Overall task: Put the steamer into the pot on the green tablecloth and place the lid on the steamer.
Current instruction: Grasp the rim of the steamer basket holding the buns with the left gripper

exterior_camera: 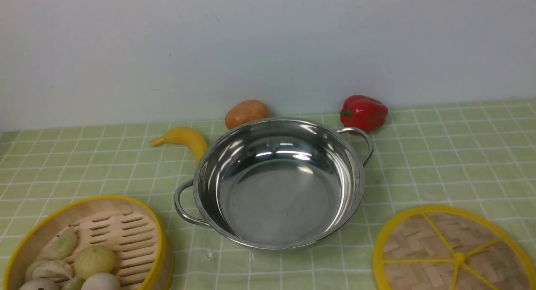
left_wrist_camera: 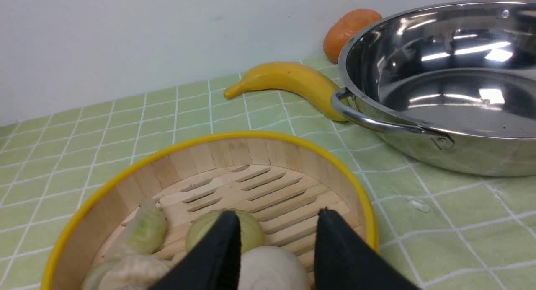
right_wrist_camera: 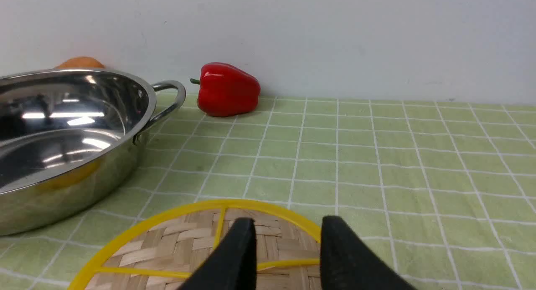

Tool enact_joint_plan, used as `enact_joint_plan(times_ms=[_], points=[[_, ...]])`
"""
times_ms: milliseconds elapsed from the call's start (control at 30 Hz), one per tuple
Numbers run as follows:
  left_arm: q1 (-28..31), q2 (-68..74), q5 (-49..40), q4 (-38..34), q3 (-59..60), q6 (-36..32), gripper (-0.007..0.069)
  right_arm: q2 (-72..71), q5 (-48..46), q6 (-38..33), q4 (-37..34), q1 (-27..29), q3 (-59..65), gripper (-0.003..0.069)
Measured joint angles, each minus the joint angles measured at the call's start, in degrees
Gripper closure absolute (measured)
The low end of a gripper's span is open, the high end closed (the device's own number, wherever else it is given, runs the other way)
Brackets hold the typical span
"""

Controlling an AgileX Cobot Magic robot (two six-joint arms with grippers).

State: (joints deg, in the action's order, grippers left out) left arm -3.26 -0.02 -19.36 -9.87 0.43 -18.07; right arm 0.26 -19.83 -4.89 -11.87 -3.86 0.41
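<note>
Steamer point(exterior_camera: 138, 235) outside pot point(exterior_camera: 284, 202); lid point(exterior_camera: 418, 239) on tablecloth point(exterior_camera: 293, 265). Neither placement done; both remain. Left gripper point(left_wrist_camera: 278, 231), right gripper point(right_wrist_camera: 288, 235): fingers apart, empty.

No legible text, label, brand, number or sign is showing in the front view or in either wrist view.
</note>
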Motion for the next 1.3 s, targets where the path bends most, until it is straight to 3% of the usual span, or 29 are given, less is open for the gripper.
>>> enact_joint_plan(times_ms=[1067,1300], points=[[0.0,0.0,0.19,-0.81,0.0,0.16,0.0382,0.0,0.0,0.0,0.0,0.0,0.05,0.0417],[0.0,0.0,7.05,-16.24,0.0,1.07,0.0382,0.0,0.0,0.0,0.0,0.0,0.05,0.0417]])
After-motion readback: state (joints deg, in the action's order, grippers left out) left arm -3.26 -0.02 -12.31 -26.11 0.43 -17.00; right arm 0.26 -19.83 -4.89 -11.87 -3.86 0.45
